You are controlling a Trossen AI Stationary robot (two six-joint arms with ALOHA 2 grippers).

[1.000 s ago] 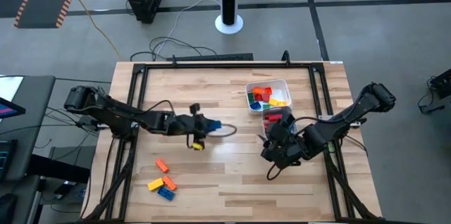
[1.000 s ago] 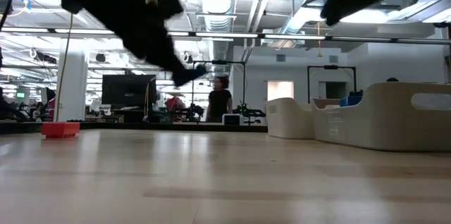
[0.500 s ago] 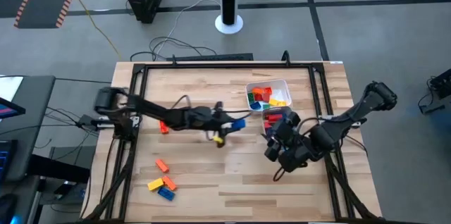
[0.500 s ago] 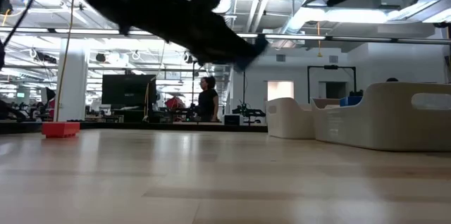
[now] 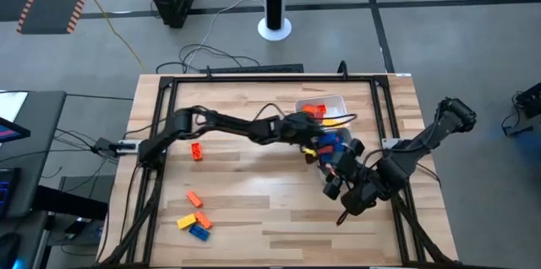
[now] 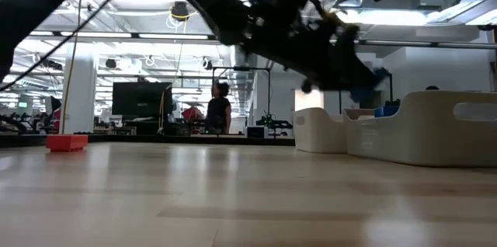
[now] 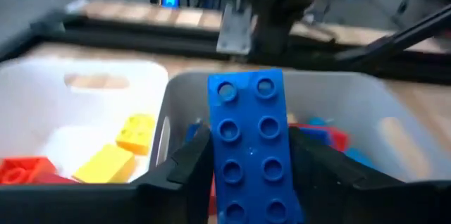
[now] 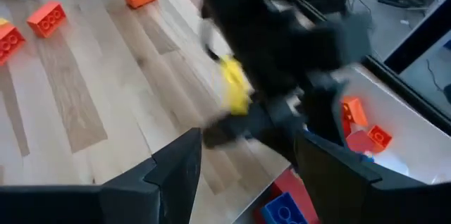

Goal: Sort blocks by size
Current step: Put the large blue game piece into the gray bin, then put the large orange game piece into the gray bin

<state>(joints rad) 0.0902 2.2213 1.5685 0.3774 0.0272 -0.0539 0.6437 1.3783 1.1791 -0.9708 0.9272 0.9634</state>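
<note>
Table point(image 5: 254, 210), left to right. We count five loose blocks on the wood: one red point(image 5: 196, 151) alone toward the left, then a near-left cluster of two orange point(image 5: 194, 199), one yellow point(image 5: 185, 221) and one blue point(image 5: 199, 233). Two tubs stand at the right: the white tub point(image 5: 338, 100) with red, yellow and orange blocks, their count unclear under the arm, and beside it the clear tub point(image 7: 366, 111) with red and blue pieces.

Left arm: stretched long across the table, its gripper point(image 5: 325, 139) over the tubs, where half a second ago it hung mid-table. Its fingers are clamped on one long blue block point(image 7: 251, 146), eight studs showing, held above the clear tub's rim.

Right arm: bent, held high at the near right, gripper point(image 5: 338, 186) beside the clear tub, fingers point(image 8: 176, 175) spread wide, empty.
</note>
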